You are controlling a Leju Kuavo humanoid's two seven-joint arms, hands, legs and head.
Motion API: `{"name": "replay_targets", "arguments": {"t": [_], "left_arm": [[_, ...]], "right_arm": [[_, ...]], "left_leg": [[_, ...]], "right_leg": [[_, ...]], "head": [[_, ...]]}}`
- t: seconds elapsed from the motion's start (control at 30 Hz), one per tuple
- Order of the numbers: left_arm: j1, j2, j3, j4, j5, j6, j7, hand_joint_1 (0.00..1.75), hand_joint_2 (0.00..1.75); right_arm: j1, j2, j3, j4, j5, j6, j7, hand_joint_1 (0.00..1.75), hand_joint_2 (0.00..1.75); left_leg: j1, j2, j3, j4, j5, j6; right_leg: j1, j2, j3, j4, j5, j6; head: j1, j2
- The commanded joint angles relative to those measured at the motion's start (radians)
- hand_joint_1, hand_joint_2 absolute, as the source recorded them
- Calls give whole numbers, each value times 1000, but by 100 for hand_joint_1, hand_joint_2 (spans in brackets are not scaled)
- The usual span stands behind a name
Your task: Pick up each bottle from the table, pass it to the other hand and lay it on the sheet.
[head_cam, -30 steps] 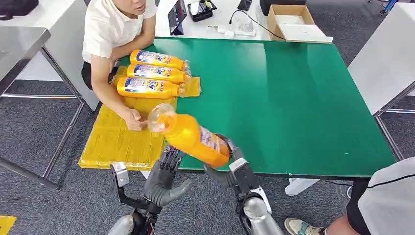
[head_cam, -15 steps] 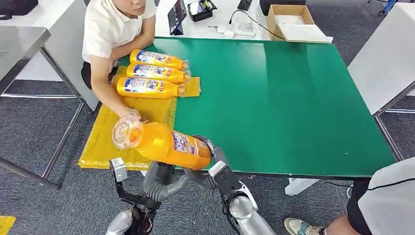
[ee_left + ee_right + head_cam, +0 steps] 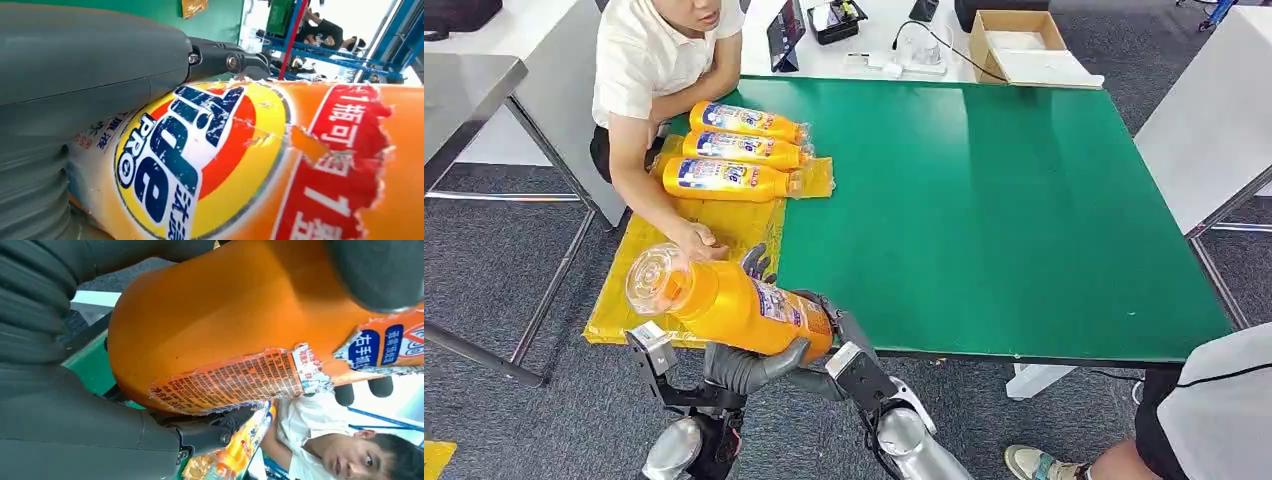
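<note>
head high, downward; wrists close (shared bottle (image 3: pixel 734 305))

Near strip of yellow sheet (image 3: pixel 659 290) bare, but the held bottle (image 3: pixel 734 305) hangs over it, both hands clamped: left hand (image 3: pixel 749 360) under, right hand (image 3: pixel 844 345) at base. Person's hand (image 3: pixel 696 240) rests on sheet just at 12 o'clock of bottle, forearm running up the sheet's 9 o'clock edge. Three laid bottles (image 3: pixel 734 150) fill far end. Green table (image 3: pixel 1004 210) toward 3 o'clock open
</note>
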Motion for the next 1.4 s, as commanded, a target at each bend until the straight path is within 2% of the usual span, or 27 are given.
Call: {"name": "replay_targets", "arguments": {"t": [0.03, 0.1, 0.2, 0.23, 0.27, 0.3, 0.47, 0.67, 0.8, 0.9, 1.07, 1.1, 1.13, 1.17, 1.2, 1.23, 1.33, 1.4], "left_arm": [[-54, -20, 69, -14, 101, -10, 8, 0, 175], [-50, -15, 66, -15, 269, -138, 83, 0, 175], [-51, -2, 56, 0, 352, -219, 115, 0, 175], [-53, 2, 52, 6, 364, -240, 116, 52, 175], [-54, 2, 51, 11, 367, -249, 112, 145, 175], [-55, 3, 48, 16, 383, -273, 110, 175, 175], [-48, 3, 33, 6, 398, -365, 78, 175, 175], [-46, 4, 29, 6, 394, -368, 78, 175, 175], [-47, 3, 29, 13, 393, -370, 78, 175, 175], [-42, -5, 34, 13, 391, -392, 63, 175, 175], [-10, -1, 31, -14, 386, -411, 57, 175, 175], [-3, -1, 36, -20, 384, -413, 56, 175, 175], [-1, -3, 46, -17, 370, -392, 59, 175, 175], [-3, -6, 62, -12, 314, -323, 58, 175, 175], [-14, 0, 69, 2, 236, -236, 70, 175, 175], [-23, -4, 85, 8, 194, -192, 42, 175, 175], [-54, 8, 143, 32, 229, -181, 74, 175, 175], [-62, 10, 171, 34, 233, -163, 85, 175, 175]], "right_arm": [[0, -25, 57, 69, -2, -1, 6, 175, 175], [1, -28, 60, 80, -10, -7, 11, 175, 175], [-8, -27, 54, 104, -13, -10, 8, 175, 175], [-10, -25, 53, 110, -14, -10, 6, 175, 175], [-12, -24, 52, 115, -14, -10, 4, 175, 175], [-14, -21, 51, 122, -14, -9, 3, 175, 175], [-13, -14, 58, 146, -10, 3, -9, 175, 175], [-11, -15, 58, 149, -10, 4, -11, 175, 175], [-12, -17, 59, 151, -9, 5, -13, 175, 175], [-13, -13, 58, 152, -6, 8, -17, 175, 175], [2, -2, 65, 147, -6, 26, -3, 175, 175], [5, -1, 64, 149, -8, 31, 6, 159, 175], [8, 0, 63, 150, -8, 32, 13, 54, 175], [16, 0, 58, 143, -5, 14, 12, 0, 175], [29, -2, 51, 130, -2, -9, 14, 0, 175], [38, -6, 47, 114, 5, -29, 12, 0, 0], [69, -16, 34, 58, 15, -72, 4, 0, 0], [85, -19, 37, 34, 23, -89, 3, 0, 0]], "left_leg": [[1, -1, 6, -1, -2, -1], [1, -1, 5, -1, -2, -1], [1, -2, 8, -1, -2, -1], [0, -1, 5, -1, -1, -1], [1, -1, 8, -1, -2, -1], [1, -1, 5, -1, -1, -1], [1, -2, 7, -1, -2, -1], [0, -2, 4, -1, -1, -1], [1, -3, 10, -1, -3, -2], [1, -2, 3, -1, -1, -1], [1, -1, 4, -1, -1, -1], [1, -2, 6, -1, -2, -1], [1, -2, 3, -1, -1, -1], [1, -2, 6, -1, -2, -1], [1, -3, 8, -1, -3, -2], [1, -2, 5, -1, -2, -1], [1, -4, 6, -1, -1, -1], [0, -2, 2, -1, 0, -1]], "right_leg": [[1, -2, 6, -1, -2, -2], [1, -2, 6, -1, -2, -2], [1, -2, 9, -1, -3, -3], [0, -2, 6, -1, -2, -2], [1, -1, 8, -1, -3, -2], [1, -2, 6, -1, -2, -2], [2, -2, 8, -2, -3, -2], [1, -3, 4, -1, -2, -1], [1, -3, 11, -1, -4, -3], [1, -2, 4, -1, -1, -1], [1, -2, 5, -1, -2, -1], [1, -2, 6, -1, -3, -2], [1, -2, 3, -1, -2, -1], [1, -3, 6, -1, -3, -2], [1, -4, 8, -1, -4, -3], [1, -3, 6, -1, -3, -2], [1, -5, 7, -2, -3, -2], [0, -1, 2, -1, -1, -2]], "head": [[0, 0], [0, 0], [0, 0], [0, 0], [0, 0], [0, 0], [0, 0], [0, 0], [0, 0], [0, 0], [0, 0], [0, 0], [0, 0], [-1, 0], [0, 0], [0, 0], [0, 0], [0, 0]]}}
